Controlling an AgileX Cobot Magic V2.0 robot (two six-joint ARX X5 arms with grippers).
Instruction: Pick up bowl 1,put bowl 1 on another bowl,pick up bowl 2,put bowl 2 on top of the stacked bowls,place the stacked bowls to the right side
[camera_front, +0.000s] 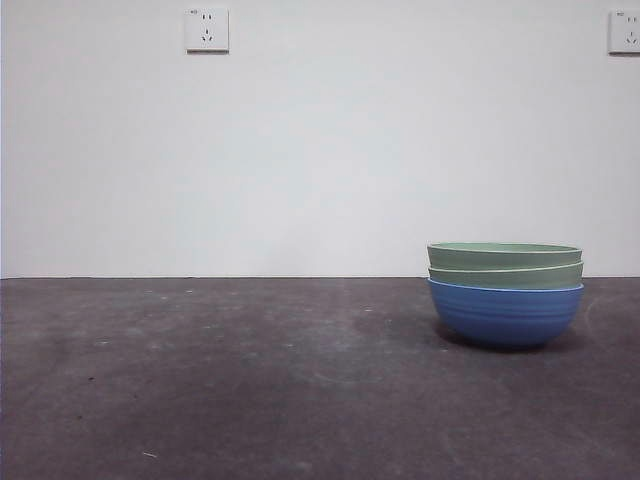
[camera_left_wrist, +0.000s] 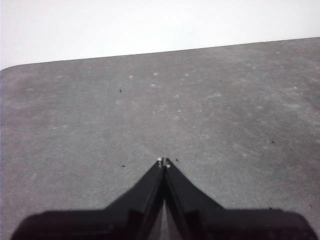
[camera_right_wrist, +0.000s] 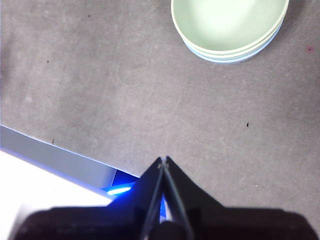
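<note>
The stacked bowls (camera_front: 505, 290) stand on the dark table at the right of the front view: a blue ribbed bowl (camera_front: 505, 315) at the bottom with two pale green bowls (camera_front: 505, 262) nested inside it. From above, the right wrist view shows the stack (camera_right_wrist: 229, 25) with the pale green inside uppermost. My right gripper (camera_right_wrist: 164, 161) is shut and holds nothing, well back from the stack and high over the table. My left gripper (camera_left_wrist: 164, 162) is shut too, over bare table with no bowl near it. Neither arm appears in the front view.
The grey table (camera_front: 250, 380) runs to a white wall with two power sockets (camera_front: 207, 30). In the right wrist view the table's edge (camera_right_wrist: 60, 155) shows beside my gripper, with a blue glow below it.
</note>
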